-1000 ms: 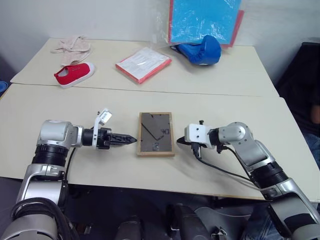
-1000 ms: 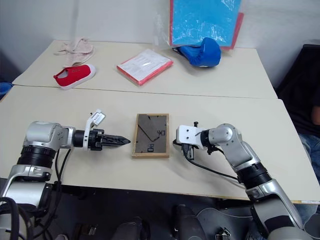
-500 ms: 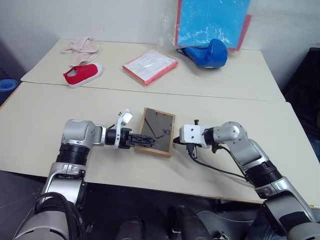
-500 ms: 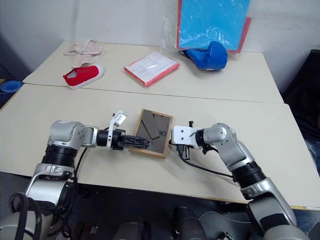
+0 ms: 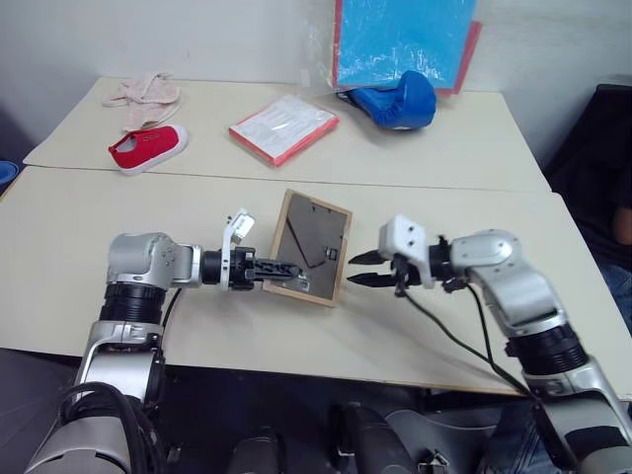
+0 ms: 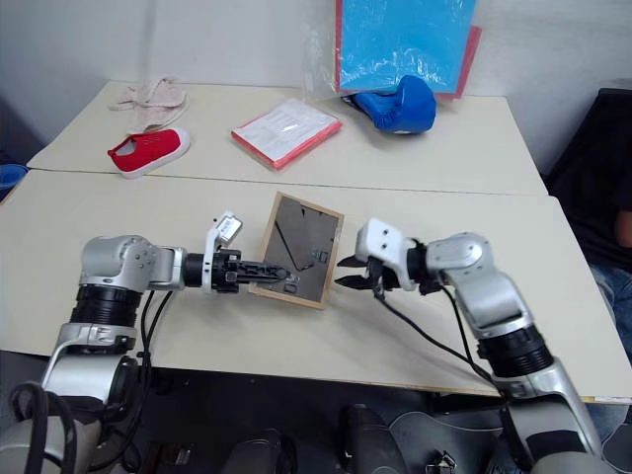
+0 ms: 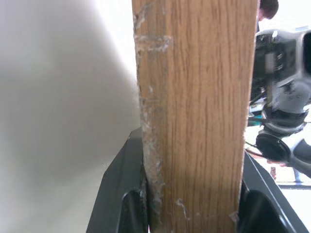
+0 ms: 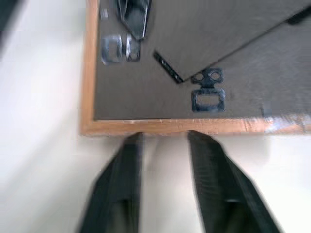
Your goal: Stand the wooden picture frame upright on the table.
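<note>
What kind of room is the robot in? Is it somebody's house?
Probably a robot practice room, not a house: two plain tables against a bare wall, with mismatched props, a red shoe, a blue boxing glove.

Red shoe (image 5: 147, 147), blue glove (image 5: 397, 102), red-edged packet (image 5: 283, 126)

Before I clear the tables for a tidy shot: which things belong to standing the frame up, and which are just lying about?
In the job:
- wooden picture frame, tilted
- front table
- left gripper, clamped on the frame's edge
- right gripper, open beside it

Lying about:
- red shoe
- cloth
- red-edged packet
- blue glove
- blue board
</note>
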Motion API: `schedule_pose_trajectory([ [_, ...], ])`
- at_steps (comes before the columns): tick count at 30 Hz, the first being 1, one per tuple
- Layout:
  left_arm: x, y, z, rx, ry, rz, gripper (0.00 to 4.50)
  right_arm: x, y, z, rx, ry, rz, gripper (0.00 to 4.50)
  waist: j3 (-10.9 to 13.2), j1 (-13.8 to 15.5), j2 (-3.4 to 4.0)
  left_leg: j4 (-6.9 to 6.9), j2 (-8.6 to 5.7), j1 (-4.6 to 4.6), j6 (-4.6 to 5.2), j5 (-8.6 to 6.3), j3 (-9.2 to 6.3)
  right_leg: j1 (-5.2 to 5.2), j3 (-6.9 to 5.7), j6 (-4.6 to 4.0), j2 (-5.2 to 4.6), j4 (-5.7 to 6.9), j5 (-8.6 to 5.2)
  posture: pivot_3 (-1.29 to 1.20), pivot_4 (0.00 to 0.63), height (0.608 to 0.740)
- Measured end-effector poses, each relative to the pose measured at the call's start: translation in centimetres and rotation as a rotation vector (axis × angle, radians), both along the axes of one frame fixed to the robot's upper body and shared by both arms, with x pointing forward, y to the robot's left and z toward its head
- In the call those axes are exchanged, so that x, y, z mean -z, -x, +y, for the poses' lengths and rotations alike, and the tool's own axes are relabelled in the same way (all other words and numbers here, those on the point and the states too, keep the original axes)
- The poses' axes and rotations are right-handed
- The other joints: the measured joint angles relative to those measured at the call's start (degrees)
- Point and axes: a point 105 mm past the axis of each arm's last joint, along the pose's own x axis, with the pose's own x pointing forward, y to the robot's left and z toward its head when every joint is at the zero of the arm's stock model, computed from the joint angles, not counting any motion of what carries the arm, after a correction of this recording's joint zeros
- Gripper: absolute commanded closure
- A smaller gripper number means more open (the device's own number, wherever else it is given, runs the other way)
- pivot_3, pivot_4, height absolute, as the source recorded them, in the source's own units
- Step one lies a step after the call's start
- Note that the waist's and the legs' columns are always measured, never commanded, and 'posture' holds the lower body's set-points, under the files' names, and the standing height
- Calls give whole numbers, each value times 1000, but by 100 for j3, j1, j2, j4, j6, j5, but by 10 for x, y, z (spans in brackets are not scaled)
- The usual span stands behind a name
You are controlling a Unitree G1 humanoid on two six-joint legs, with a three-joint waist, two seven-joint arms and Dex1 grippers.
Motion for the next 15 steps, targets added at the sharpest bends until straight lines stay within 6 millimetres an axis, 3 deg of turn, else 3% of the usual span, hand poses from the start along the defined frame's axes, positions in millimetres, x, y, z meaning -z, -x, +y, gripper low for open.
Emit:
schedule_pose_trajectory([
  [3,-15,5,0,14,27,-63,3207,-28,-3,7,19,-109,37,977,0,2,0,0,0,5,-2,1,-3,3,-1,-3,-1,0,-1,0,150,740],
  [6,-20,12,-10,58,41,-87,3207,-32,-6,26,0,-176,100,1,0,10,0,-1,-2,0,-1,1,-2,1,-1,-2,-1,-1,-1,0,150,740],
  [11,-12,16,-11,52,17,-77,3207,-39,-18,45,10,-236,133,0,0,4,0,-2,-2,-6,0,1,-2,-5,-1,-2,-1,-3,-1,0,150,740],
  [15,-14,18,-15,74,9,-92,3207,-42,-4,60,-91,-227,145,0,0,18,0,-3,-2,-12,2,0,-2,-7,-1,-2,-1,-6,-1,0,150,740],
])
